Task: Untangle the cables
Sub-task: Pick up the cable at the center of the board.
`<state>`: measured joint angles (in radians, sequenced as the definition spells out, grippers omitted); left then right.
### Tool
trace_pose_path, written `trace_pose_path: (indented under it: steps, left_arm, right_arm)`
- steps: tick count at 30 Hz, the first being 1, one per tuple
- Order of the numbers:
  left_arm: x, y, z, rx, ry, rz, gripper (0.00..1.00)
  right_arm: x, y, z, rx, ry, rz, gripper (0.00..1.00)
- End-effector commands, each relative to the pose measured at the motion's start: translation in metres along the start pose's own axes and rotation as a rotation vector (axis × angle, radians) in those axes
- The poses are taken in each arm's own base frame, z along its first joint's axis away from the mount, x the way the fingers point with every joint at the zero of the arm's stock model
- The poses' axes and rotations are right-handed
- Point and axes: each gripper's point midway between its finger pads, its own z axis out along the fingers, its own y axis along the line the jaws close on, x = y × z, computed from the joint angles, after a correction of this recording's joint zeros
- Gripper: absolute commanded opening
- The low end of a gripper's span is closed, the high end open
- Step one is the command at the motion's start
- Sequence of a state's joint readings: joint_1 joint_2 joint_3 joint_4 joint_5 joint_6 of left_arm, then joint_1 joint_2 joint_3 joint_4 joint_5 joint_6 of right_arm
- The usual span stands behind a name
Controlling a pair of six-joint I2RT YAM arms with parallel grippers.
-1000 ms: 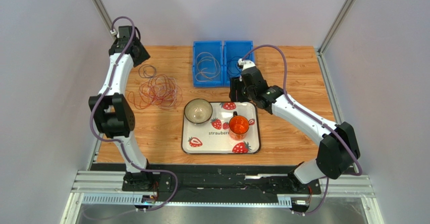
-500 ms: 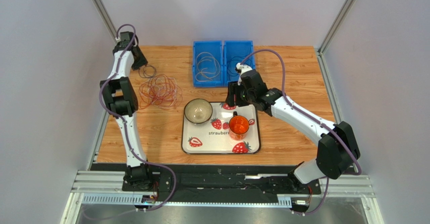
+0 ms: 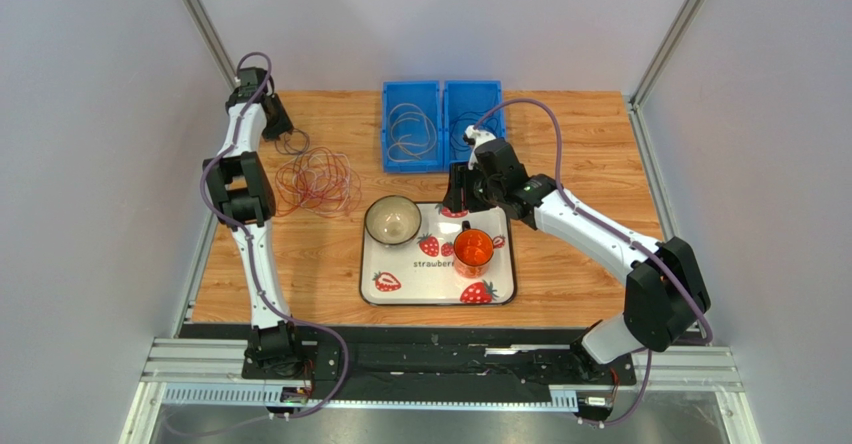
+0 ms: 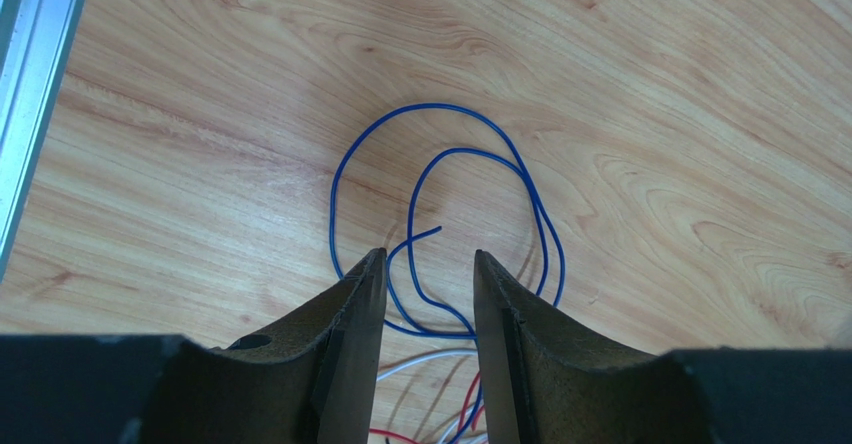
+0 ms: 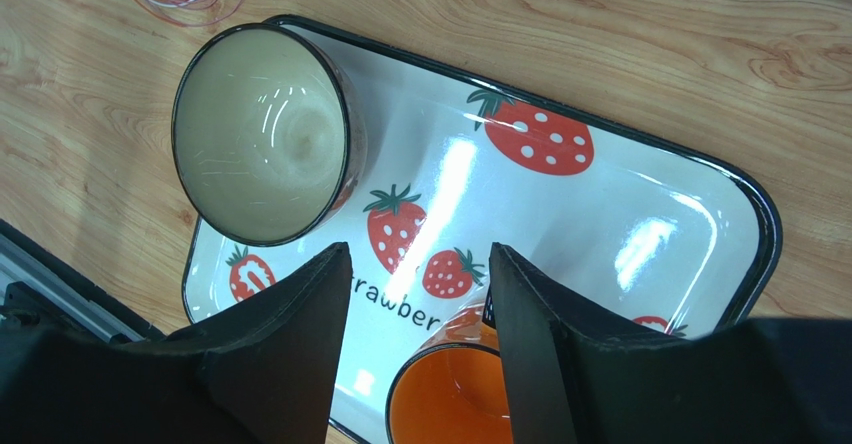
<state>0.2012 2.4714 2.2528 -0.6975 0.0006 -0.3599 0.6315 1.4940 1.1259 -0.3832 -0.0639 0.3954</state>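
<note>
A loose tangle of thin red, orange and white cables [image 3: 315, 181] lies on the wooden table at the left. A thin blue cable [image 4: 440, 214] loops beside it at the far left; in the top view it looks dark [image 3: 292, 142]. My left gripper [image 4: 427, 264] is open just above the blue loops, with one strand and its free end between the fingers. White and red strands [image 4: 440, 364] show below. My right gripper [image 5: 420, 264] is open and empty above the strawberry tray [image 5: 640, 174], far from the tangle.
The tray [image 3: 500, 284] holds a beige bowl [image 3: 392, 220] and an orange cup [image 3: 473, 248]. Two blue bins [image 3: 441, 99] at the back hold coiled cables, a pale one [image 3: 410, 131] and a dark one. A metal rail [image 4: 30, 84] runs along the table's left edge.
My left arm has brought its gripper down over the blue loops. My right gripper has drifted slightly toward the tray.
</note>
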Motion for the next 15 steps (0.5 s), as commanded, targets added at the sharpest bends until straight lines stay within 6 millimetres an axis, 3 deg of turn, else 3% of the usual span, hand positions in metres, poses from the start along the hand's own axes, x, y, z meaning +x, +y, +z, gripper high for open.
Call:
trace_pose_path:
  steps: [1,11,14,15]
  left_arm:
    - [-0.013,0.000,0.005,0.020,-0.031,0.012,0.46]
    - [-0.013,0.004,0.019,0.003,-0.020,-0.005,0.43]
    - [-0.015,0.003,0.019,0.006,-0.023,-0.008,0.39]
    - [-0.014,0.004,0.020,0.005,-0.022,-0.009,0.32]
  right_arm:
    - [-0.013,0.009,0.003,-0.038,-0.034,0.015,0.56]
    - [-0.012,0.012,0.005,-0.058,-0.028,0.020,0.54]
    - [-0.011,0.012,0.005,-0.059,-0.028,0.019,0.53]
    - [-0.011,0.012,0.006,-0.058,-0.025,0.019,0.53]
